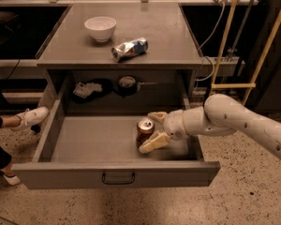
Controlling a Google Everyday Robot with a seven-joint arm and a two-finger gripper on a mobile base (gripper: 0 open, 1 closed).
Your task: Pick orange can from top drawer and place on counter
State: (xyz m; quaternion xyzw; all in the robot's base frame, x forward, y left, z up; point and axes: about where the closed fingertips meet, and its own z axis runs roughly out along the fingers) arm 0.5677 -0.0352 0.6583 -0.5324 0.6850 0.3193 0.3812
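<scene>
Grey top drawer stands open across the lower frame, the orange can upright right of its centre, my gripper reaching in from the right, fingers apart either side of it. An off-centre squeeze could tip it, I judge, or the lift could clip the front edge of the counter. Elsewhere: white shoe at left, white bowl and crushed can on the counter.

The counter carries a bowl and a crushed can. The drawer holds the orange can, with the gripper spread wide around it.
</scene>
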